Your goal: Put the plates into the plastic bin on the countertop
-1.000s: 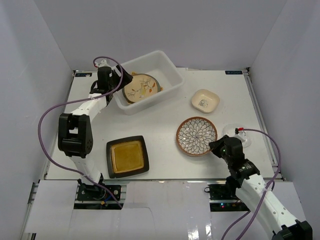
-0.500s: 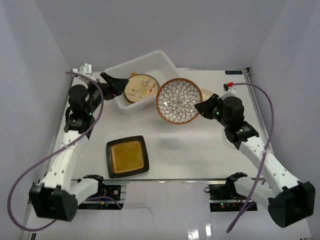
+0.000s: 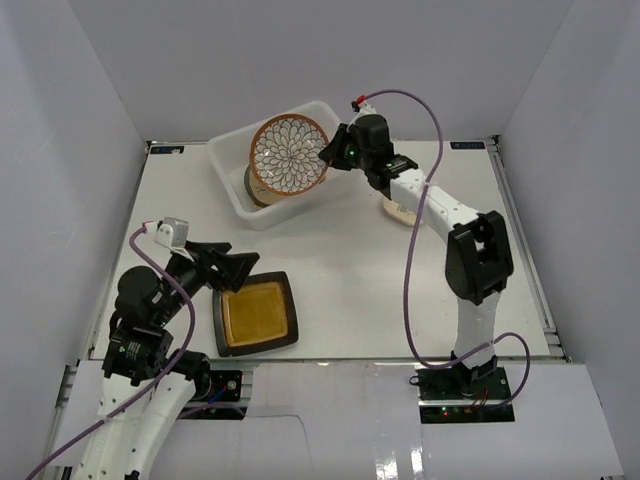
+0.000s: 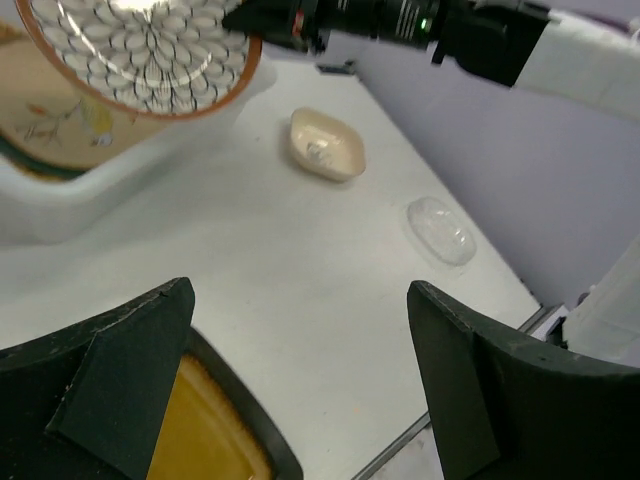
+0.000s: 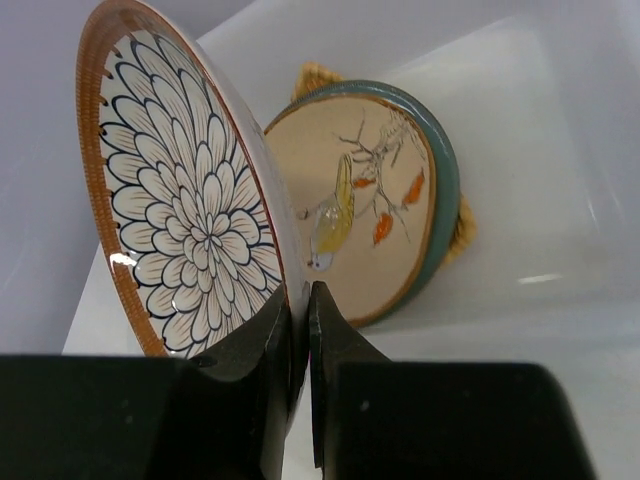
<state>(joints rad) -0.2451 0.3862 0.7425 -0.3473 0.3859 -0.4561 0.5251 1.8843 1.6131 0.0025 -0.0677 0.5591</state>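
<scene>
Pincer of the right arm (image 3: 325, 157) is clamped on the rim of the brown mandala plate (image 3: 288, 153), tilted over the plastic bin (image 3: 268, 214) at the far-left part of the counter (image 3: 350, 300). Left pincer (image 3: 238, 262) gapes wide, empty, above the black square plate (image 3: 255, 313) near the near edge.

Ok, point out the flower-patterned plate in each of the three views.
Top external: flower plate, upper centre, tilted over the white bin, held by the right gripper.
Left wrist: flower plate in the top-left corner, cut off by the frame.
Right wrist: flower plate fills the left half, on edge, rim pinched.
Shared landmark: the white bin beneath it.
</scene>
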